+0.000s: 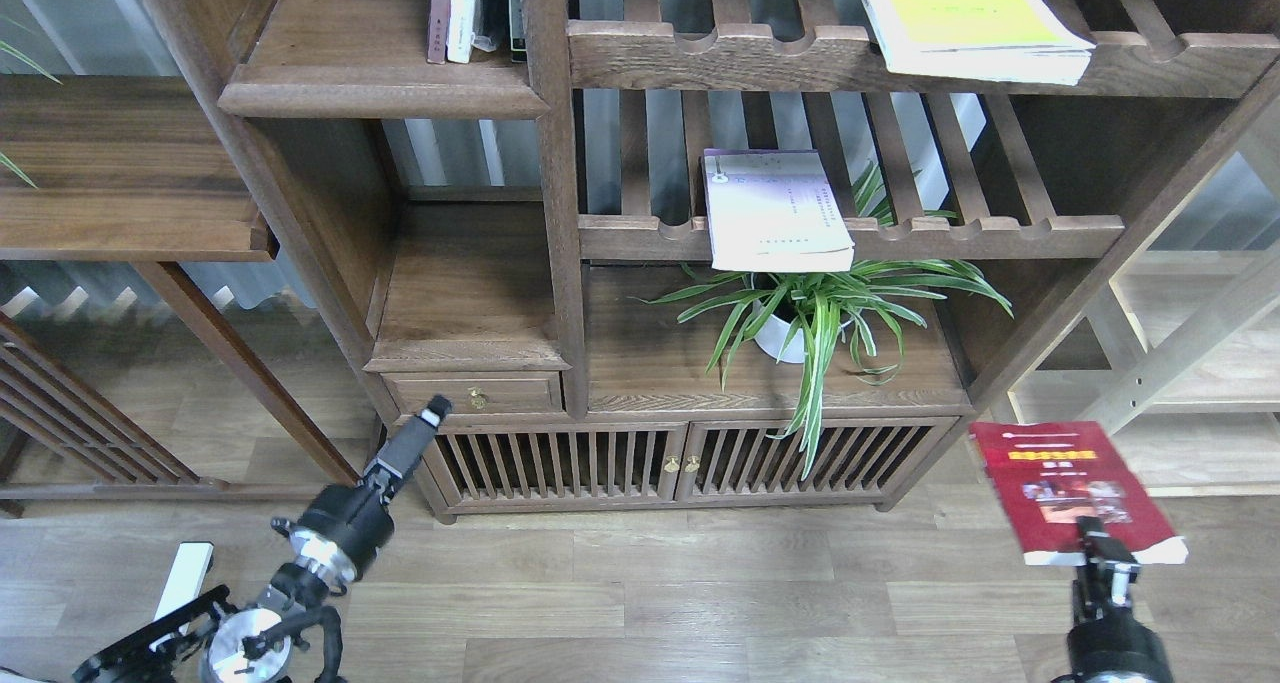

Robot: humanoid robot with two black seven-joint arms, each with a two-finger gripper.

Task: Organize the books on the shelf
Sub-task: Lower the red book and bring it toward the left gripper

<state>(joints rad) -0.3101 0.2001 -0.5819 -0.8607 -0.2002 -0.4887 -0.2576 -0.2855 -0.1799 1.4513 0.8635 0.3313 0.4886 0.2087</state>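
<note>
A dark red book point(1065, 483) with a yellow title hangs low at the right, over the floor, with my right gripper point(1097, 546) shut on its near edge. A white-lavender book point(775, 208) lies on the middle slatted rack, jutting over the front rail. A yellow-green book point(960, 18) lies on the top slatted rack at the right. The shelf point(385, 88), a solid board with a rounded front edge, is at the upper left. My left gripper point(428, 418) points at the cabinet's lower left corner, holding nothing; its fingers look like one dark bar.
Thin upright books point(465, 8) stand at the back right of the shelf. A potted spider plant point(810, 313) sits under the middle rack. A brass-knobbed drawer point(475, 393) and slatted cabinet doors point(680, 458) are below. A pale wooden rack point(1190, 363) stands at the right.
</note>
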